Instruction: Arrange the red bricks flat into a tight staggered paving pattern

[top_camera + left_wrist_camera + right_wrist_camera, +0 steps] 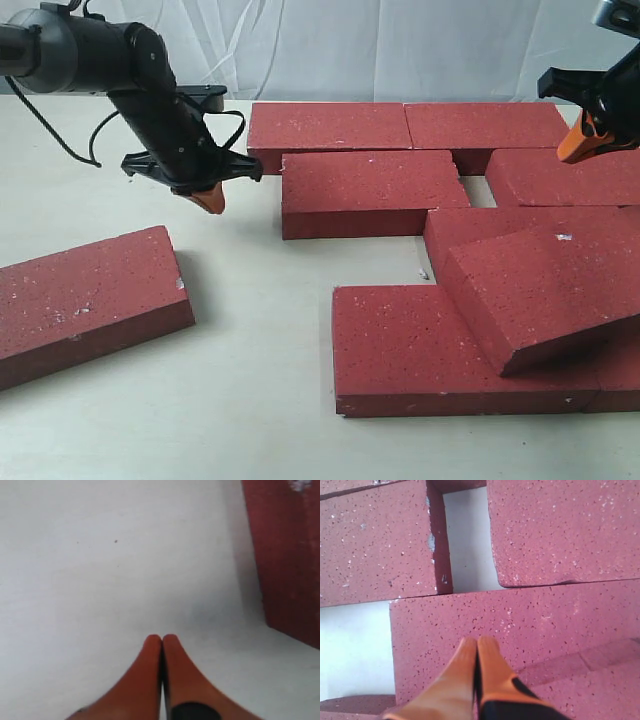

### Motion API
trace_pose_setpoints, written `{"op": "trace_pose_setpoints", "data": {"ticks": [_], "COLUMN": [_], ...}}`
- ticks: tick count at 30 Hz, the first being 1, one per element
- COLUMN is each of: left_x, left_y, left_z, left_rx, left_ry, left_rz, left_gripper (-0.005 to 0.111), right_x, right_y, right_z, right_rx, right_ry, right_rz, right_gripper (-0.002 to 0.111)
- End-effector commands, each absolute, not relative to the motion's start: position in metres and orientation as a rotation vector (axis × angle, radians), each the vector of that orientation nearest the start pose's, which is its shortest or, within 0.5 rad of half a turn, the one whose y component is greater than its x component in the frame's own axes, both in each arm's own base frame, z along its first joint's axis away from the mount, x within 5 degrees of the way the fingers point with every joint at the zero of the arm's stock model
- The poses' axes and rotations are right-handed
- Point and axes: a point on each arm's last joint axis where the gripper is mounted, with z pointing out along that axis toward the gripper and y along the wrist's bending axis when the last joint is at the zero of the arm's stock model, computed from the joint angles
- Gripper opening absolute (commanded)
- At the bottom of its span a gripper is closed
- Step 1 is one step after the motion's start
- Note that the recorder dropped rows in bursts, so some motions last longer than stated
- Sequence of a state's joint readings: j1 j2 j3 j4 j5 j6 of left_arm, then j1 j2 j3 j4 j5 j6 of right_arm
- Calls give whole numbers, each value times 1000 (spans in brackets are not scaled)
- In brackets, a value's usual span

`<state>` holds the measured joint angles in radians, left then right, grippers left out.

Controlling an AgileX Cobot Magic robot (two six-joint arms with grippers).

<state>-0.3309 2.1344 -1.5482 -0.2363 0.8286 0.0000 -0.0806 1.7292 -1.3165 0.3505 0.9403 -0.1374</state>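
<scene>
Pale table, white curtain behind it. The left gripper hangs low over bare table, its orange fingers pressed tip to tip and holding nothing. Its wrist view shows the end of one brick close by. The right gripper sits high at the far right above the paving. Its fingers are closed the same way and carry nothing, with the tips over a brick top.

Just beside the left gripper are the left ends of the two farthest rows. Most of the bricks lie on the right half of the table. The back row is two bricks laid flat, end to end and touching. In front of it the second-row brick sits offset, snug against the back row. Its neighbour lies to the right, with a gap of bare table between the two — the right wrist view also shows such an opening between bricks.

Nearer still, a third-row brick is partly hidden under the tilted brick. That one lies askew on top of the others, with one corner down on the front brick and its far end raised. A sliver of another brick shows at the near right edge, against the front brick.

The loose brick lies flat and angled at the near left, well apart from the rest.
</scene>
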Motion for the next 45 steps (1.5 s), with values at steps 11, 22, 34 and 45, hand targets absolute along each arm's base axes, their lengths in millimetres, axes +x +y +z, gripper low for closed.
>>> {"op": "trace_pose_setpoints", "data": {"ticks": [11, 22, 34, 45], "left_x": [372, 372, 378, 376], "left_y": [-223, -234, -235, -235], "left_z": [167, 154, 129, 154], "left_rx": [528, 489, 485, 489], "left_ry": [2806, 2797, 2799, 2748], "left_rz": [-390, -446, -418, -437], "left_gripper": [0, 0, 0, 0], "right_x": [357, 358, 358, 358], "right_y": [-3, -3, -3, -2], "right_z": [252, 253, 253, 252], "right_rx": [142, 143, 144, 133], "right_ry": [2774, 2766, 2762, 2764], "right_rz": [391, 392, 391, 403], "right_gripper": [-1, -1, -1, -1]}}
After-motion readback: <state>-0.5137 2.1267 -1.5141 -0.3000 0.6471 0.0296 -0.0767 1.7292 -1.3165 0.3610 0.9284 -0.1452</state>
